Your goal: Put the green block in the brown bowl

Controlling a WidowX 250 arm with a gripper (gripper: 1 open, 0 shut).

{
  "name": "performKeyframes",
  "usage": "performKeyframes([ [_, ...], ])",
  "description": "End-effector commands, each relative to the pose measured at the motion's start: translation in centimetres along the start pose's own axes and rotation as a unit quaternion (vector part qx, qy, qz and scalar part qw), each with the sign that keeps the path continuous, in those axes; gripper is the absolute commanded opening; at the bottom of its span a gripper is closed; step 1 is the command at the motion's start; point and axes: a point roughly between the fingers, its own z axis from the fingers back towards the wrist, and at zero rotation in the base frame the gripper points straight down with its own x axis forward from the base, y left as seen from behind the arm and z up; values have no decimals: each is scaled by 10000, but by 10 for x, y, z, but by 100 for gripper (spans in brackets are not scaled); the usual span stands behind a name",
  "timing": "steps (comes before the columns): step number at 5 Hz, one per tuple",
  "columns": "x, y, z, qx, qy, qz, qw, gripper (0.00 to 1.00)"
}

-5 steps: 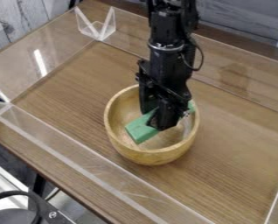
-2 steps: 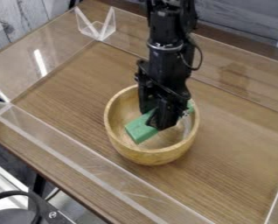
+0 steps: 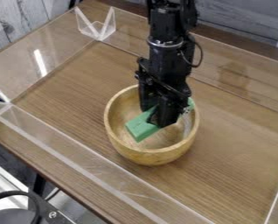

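Camera view:
Arm: one black robot arm [image 3: 167, 35] came down from the top of the picture and pointed almost straight down into the bowl.
Gripper: the black gripper [image 3: 165, 118] was low inside the bowl, with its tips down by the block.
Gripper state: the jaws were not all the way together. They looked closed on the green block, since the block's upper end went in right between them.
Green block: the green block [image 3: 142, 129] was inside the brown bowl. It was tilted, with its lower end down near the bowl's front-left inside and its upper end hidden behind the gripper. A little bit of green also showed on the right side of the gripper.
Brown bowl: the brown bowl [image 3: 121, 146] was round and light tan, with thick walls. It sat upright on the table, near the middle of the picture.
Table: the table [image 3: 72, 87] was brown wood with lines in it. The bowl was the only loose thing resting on it.
Clear walls: see-through plastic walls [image 3: 24, 52] stood around the table's edges.
Clear stand: a small see-through piece [image 3: 97, 24] stood at the far back-left corner, well apart from the bowl.
Floor corner: dark cables [image 3: 19, 210] showed at the bottom left, below the table edge.
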Motion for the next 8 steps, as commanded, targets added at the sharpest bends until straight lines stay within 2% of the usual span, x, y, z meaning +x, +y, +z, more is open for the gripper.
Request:
performKeyframes([
  [1,8,6,14,84,-231,26,9997,0],
  [8,9,7,14,-5,-196,39,9998,0],
])
